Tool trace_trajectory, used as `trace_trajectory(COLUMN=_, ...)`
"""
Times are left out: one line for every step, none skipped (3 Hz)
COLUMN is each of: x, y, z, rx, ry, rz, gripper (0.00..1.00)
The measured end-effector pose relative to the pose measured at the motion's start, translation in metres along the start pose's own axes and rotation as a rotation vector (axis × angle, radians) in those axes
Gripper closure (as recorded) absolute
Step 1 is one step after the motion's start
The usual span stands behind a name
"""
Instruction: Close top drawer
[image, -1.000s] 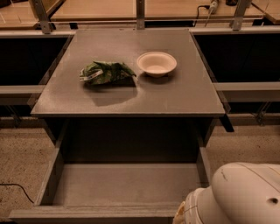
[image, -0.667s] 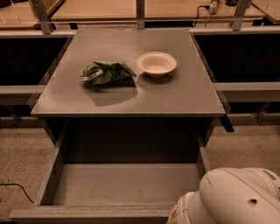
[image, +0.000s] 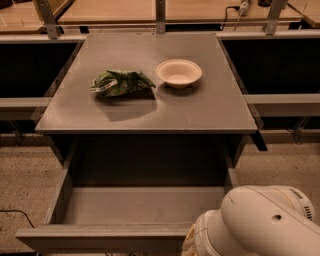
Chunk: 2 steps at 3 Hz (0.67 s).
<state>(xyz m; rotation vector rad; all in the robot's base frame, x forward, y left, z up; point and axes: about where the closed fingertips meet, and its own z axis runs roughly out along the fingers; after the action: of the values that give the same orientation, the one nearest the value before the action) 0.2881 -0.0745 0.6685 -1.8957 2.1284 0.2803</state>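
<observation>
Standing pulled far out from under the desk (image: 200, 110), the drawer (image: 100, 234) shows its whole bare floor, with its flat front low in the view and nearest the camera. It looks empty, so nothing inside should catch as it slides in. A white arm (image: 265, 222) fills the lower right corner, its rounded housing overlapping the drawer's right front corner. That placement suggests the robot is already pushing on the front. How much of the end effector lies behind the arm or below the bottom edge cannot be told, nor whether it is spread or pressed together.

On the desk, a bowl (image: 179, 73) and a crumpled green bag (image: 121, 83) sit side by side, well back from the front edge and clear of the drawer's path. The drawer's side walls run straight back into the dark opening, with the cabinet's posts just outside them. The front has no handle, so a flat push near the middle would probably be best; a push at the right corner might skew the tray against its runners. A cable (image: 15, 214) lies on the floor to the left, apart from the drawer.
</observation>
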Motion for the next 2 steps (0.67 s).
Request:
trace_trajectory(x=-0.0048, y=-0.0233, z=0.0068, rx=0.02, ry=-0.053, rz=0.001, gripper=1.0)
trace_trajectory(x=-0.0048, y=-0.0233, z=0.0068, rx=0.02, ry=-0.053, rz=0.001, gripper=1.0)
